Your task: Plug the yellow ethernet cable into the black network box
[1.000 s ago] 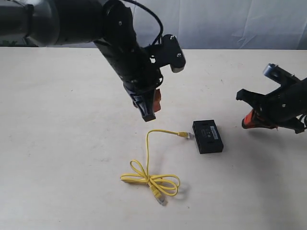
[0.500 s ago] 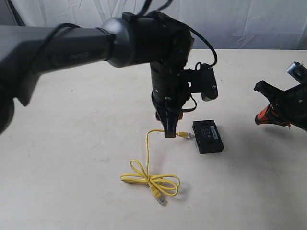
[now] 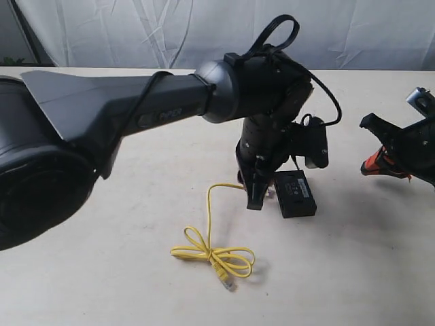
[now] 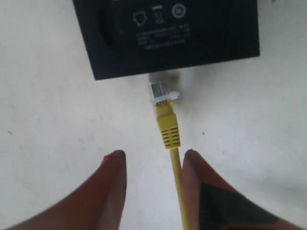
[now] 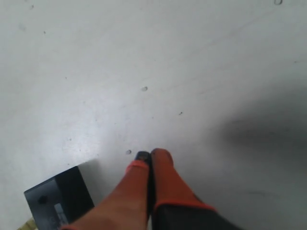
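Note:
The black network box (image 3: pixel 296 193) lies flat on the table, label side up (image 4: pixel 168 33). The yellow ethernet cable (image 3: pixel 209 217) runs from a looped bundle (image 3: pixel 214 258) up to a clear plug (image 4: pixel 160 93) that lies just short of the box's side, not inserted. My left gripper (image 3: pixel 253 200) is down over that end, open. In the left wrist view the cord (image 4: pixel 176 182) passes between the fingers (image 4: pixel 115 165), close against one of them, and neither finger clamps it. My right gripper (image 3: pixel 370 166) hovers to the right of the box, shut and empty (image 5: pixel 151 158).
The second plug (image 3: pixel 224 280) lies at the front end of the bundle. A white curtain (image 3: pixel 204 27) hangs behind the table. The left arm's bulk (image 3: pixel 102 115) covers much of the table's left side. A corner of the box (image 5: pixel 57 201) shows in the right wrist view.
My left arm has swung right and dropped, bringing its open gripper down over the cable end by the box. The right gripper drew back to the right, then held still.

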{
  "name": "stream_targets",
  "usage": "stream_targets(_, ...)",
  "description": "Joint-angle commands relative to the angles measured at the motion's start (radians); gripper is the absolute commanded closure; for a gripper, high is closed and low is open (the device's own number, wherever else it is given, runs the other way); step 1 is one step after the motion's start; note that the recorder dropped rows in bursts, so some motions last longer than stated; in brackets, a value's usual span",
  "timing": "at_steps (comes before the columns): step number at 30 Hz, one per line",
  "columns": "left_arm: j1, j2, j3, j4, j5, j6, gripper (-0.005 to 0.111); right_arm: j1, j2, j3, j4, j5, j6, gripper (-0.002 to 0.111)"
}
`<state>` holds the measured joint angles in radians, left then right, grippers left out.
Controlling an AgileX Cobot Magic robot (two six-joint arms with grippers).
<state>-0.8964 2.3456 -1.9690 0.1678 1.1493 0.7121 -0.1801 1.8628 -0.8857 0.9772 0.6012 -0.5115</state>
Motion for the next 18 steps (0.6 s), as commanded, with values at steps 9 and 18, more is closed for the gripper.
stream_targets(9,-0.003,0.022,-0.007,0.051,0.023,0.039,0.069,-0.007,-0.009,0.003,0.018,-0.014,-0.018,0.108)
stream_targets(18,-0.003,0.027,-0.005,0.05,0.023,0.05,0.069,-0.007,-0.009,0.003,0.018,-0.018,-0.018,0.108)
